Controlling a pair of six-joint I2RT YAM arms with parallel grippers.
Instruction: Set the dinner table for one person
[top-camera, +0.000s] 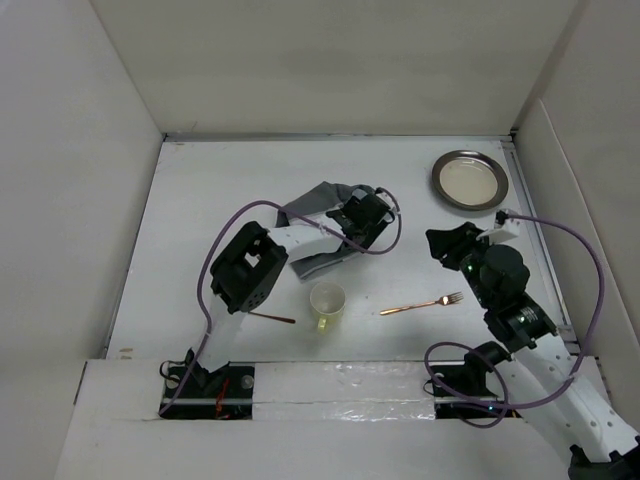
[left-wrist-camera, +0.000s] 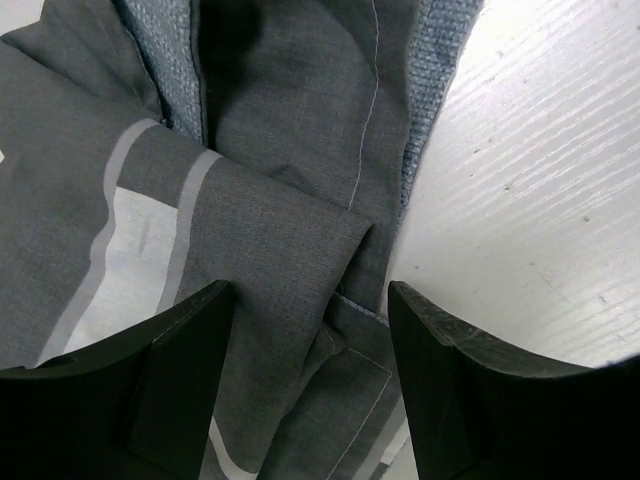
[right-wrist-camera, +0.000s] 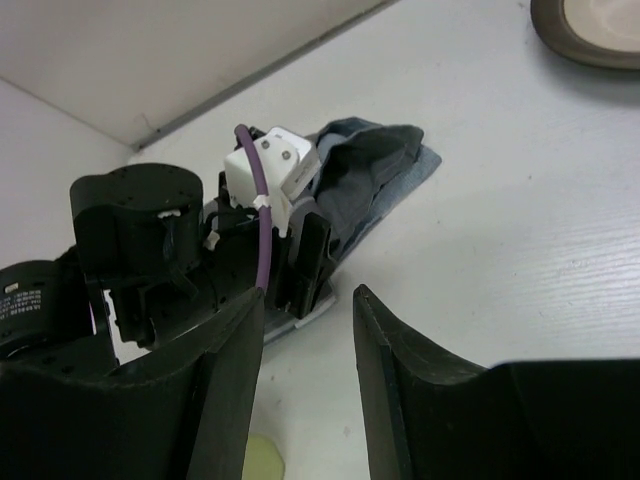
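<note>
Nearest the arm bases, a slim copper-coloured utensil (top-camera: 272, 318) is lying on the white table (top-camera: 220, 190), one end running under the left arm, so its type cannot be told. Just to its right a pale yellow-green translucent cup (top-camera: 327, 303) is standing upright with its mouth facing up. Further right and apart from it, a copper-coloured fork (top-camera: 422, 304) is lying flat, its tines pointing right.

Beyond the fork, the right gripper (top-camera: 440, 243) is hovering over bare table, aimed toward the middle. In its wrist view the right gripper (right-wrist-camera: 308, 390) is showing its fingers parted with nothing between them.

At mid-table a dark grey cloth mat (top-camera: 320, 210) with pale stripes is lying rumpled and folded over itself. The left gripper (top-camera: 358, 222) is reaching down onto its right part. From the left wrist camera, the left gripper (left-wrist-camera: 310, 380) is holding its fingers spread wide, with a fold of the mat (left-wrist-camera: 270, 250) sitting between them and not pinched. Bare table (left-wrist-camera: 540, 180) is showing to the right of the cloth's edge.

Farthest off, near the far right corner, a round plate (top-camera: 469, 180) with a dark metallic rim and pale centre is resting flat, well apart from everything else.
</note>
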